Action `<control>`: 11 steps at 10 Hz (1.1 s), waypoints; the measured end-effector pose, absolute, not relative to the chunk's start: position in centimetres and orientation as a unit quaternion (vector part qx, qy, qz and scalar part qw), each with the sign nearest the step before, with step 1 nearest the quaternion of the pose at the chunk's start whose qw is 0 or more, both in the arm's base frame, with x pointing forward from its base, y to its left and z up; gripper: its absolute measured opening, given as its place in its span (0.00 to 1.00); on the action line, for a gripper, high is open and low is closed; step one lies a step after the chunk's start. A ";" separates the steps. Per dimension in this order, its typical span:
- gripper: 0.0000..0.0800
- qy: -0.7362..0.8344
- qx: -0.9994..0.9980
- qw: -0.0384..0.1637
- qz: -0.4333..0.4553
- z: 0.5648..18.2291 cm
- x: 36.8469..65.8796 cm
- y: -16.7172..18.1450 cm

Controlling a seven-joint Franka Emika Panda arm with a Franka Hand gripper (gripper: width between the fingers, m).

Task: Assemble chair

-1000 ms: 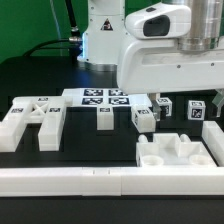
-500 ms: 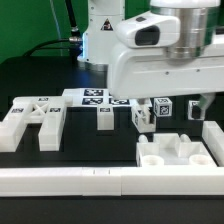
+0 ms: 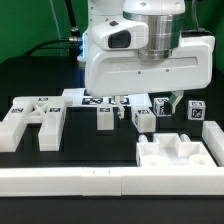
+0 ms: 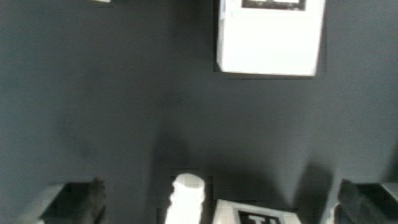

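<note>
The jaws are being held wide apart and empty over the black table (image 3: 95, 150), with one dark finger (image 4: 75, 200) showing at each edge of the wrist view. A white peg (image 4: 187, 192) and a tagged chair piece (image 4: 263, 215) just beside it are lying between the fingers, clear of both, while a white tagged bar (image 4: 270, 40) is lying farther off on the bare table. In the exterior view other chair parts are being seen spread along the table: a large legged piece (image 3: 30, 122) at the exterior view's left, a tagged cube (image 3: 197, 112) at the exterior view's right, and a notched slab (image 3: 175, 155) just behind the plain white rail (image 3: 100, 182).
</note>
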State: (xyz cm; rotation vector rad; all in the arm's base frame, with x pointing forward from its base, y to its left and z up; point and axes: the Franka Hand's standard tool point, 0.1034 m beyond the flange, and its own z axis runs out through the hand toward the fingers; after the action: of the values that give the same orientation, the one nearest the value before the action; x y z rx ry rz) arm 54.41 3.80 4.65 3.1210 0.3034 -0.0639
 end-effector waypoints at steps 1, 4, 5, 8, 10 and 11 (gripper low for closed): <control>0.81 0.097 0.993 0.001 -0.065 4.6 53.5 3.9; 0.81 0.063 0.984 0.016 -0.166 4.1 51.8 4.4; 0.81 0.059 0.975 0.017 -0.212 4.0 51.2 4.3; 0.81 0.058 0.953 0.021 -0.296 3.8 50.8 4.3; 0.81 0.056 0.922 0.024 -0.383 3.4 50.1 4.1; 0.81 0.055 0.915 0.025 -0.399 2.8 50.7 4.1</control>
State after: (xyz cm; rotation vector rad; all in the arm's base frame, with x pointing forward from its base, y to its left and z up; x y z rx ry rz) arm 50.68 4.13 2.80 2.8287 0.1715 -1.2332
